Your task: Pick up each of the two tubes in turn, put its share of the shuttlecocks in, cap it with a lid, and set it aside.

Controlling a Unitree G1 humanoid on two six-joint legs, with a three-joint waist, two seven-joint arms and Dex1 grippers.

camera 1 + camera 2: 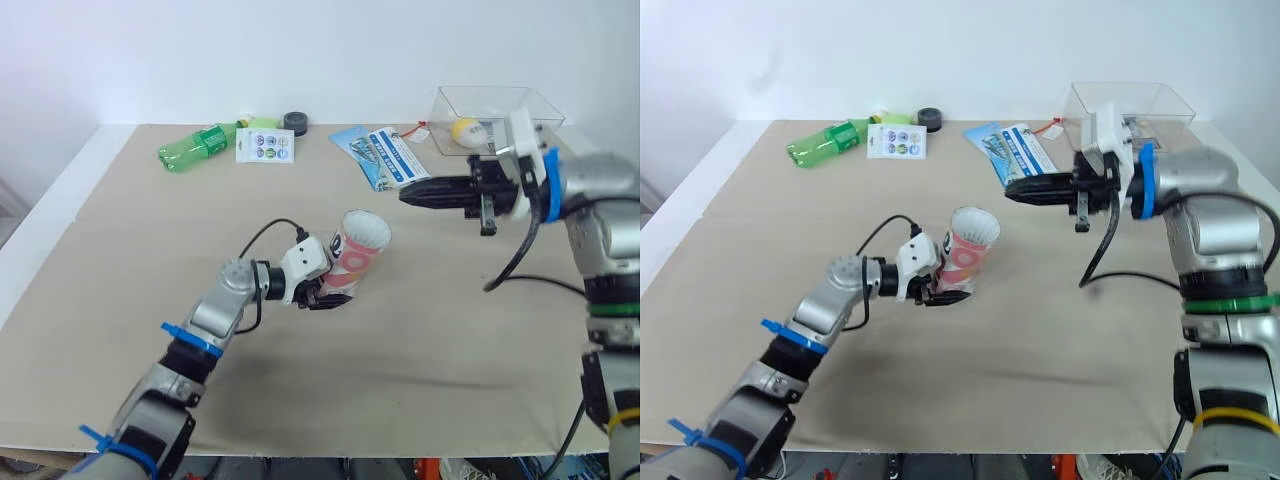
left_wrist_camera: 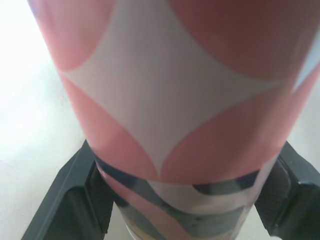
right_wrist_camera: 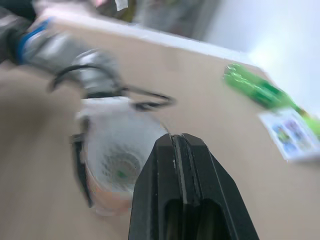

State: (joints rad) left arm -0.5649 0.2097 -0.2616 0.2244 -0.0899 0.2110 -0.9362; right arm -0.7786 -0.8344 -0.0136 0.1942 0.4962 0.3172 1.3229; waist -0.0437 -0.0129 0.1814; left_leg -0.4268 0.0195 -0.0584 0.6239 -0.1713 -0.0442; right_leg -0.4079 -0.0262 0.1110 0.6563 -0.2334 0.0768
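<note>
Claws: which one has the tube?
The left claw: it grips the pink-and-white tube near its base. The right claw is shut on nothing, apart from the tube.

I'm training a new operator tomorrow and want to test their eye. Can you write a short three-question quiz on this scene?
1. True or false: the left gripper is shut on the pink-and-white tube.
2. What lies in the clear box? A) a yellow ball B) a shuttlecock C) a spoon
3. Fill in: the right gripper has its fingers ____ and holds nothing.
Key: 1 true; 2 A; 3 shut.
</note>
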